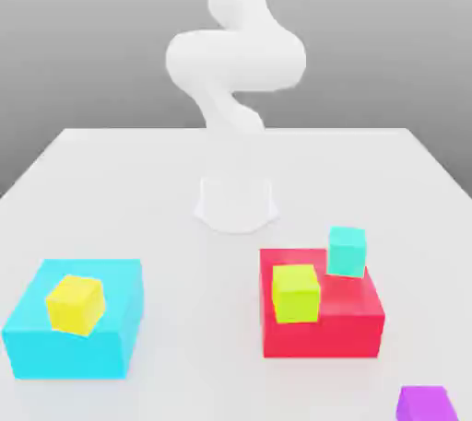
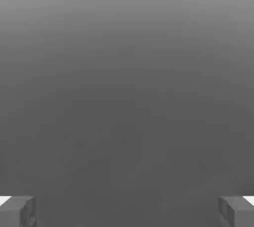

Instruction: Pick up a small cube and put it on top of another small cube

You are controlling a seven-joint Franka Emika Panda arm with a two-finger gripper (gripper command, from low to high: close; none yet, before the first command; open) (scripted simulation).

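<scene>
You have the gripper wide open, its two fingers standing far apart in the hand view. Well apart from it, and lower than the raised part of your arm, is the small purple cube, at the exterior view's right near the bottom edge. You cannot tell its exact bearing from the fingertips.

The bottom edge cuts the purple cube off, so you cannot make out its base or its contact with the table. The arm runs out through the top edge of that view, and the outer parts of the fingers are cropped in the hand view.

What you see of the cube is plain, flat-faced purple, with a lighter top and a darker side. Also well apart from your gripper, a lime-green cube and a teal cube sit on a red block, and a yellow cube sits on a cyan block.
</scene>
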